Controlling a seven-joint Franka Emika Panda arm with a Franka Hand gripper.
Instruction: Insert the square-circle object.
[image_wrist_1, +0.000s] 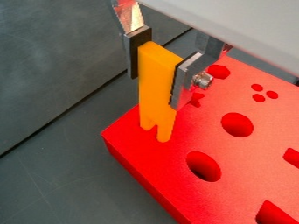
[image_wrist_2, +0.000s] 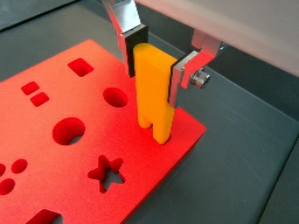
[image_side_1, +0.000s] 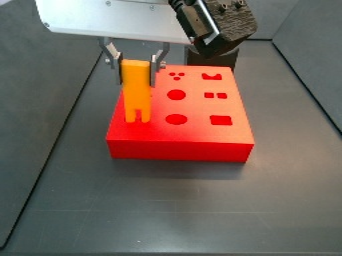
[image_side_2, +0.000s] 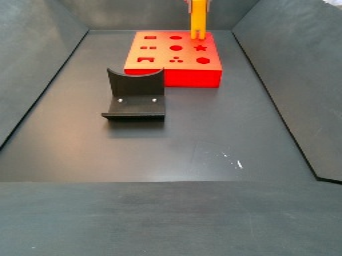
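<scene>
Square-circle object (image_wrist_1: 156, 90): bright orange, held upright, long axis vertical, solid end up between the fingers, two prongs pointing down.
Position of object: over one edge of the red block (image_side_1: 201, 135), near a corner; in both wrist views the prong tips sit at the level of the block's top face by its rim. Whether they touch the face cannot be told.
Tool (image_wrist_2: 159, 62): above the red block, pinching the square-circle object by its upper body, one silver finger (image_wrist_1: 136, 45) on each narrow edge.
Red block: lies flat on the surface; top face carries cut-out holes, among them circles, squares, a star (image_wrist_2: 107, 171) and small dot groups.
Fixture (image_side_2: 134, 96): dark bracket on its base plate, standing near the red block, apart from it, on the side toward the camera in a side view.
Surface (image_side_2: 187, 150): dark grey, matte, with a few pale scuffs.
Room: dark sloping walls enclose the surface on all visible sides.
</scene>
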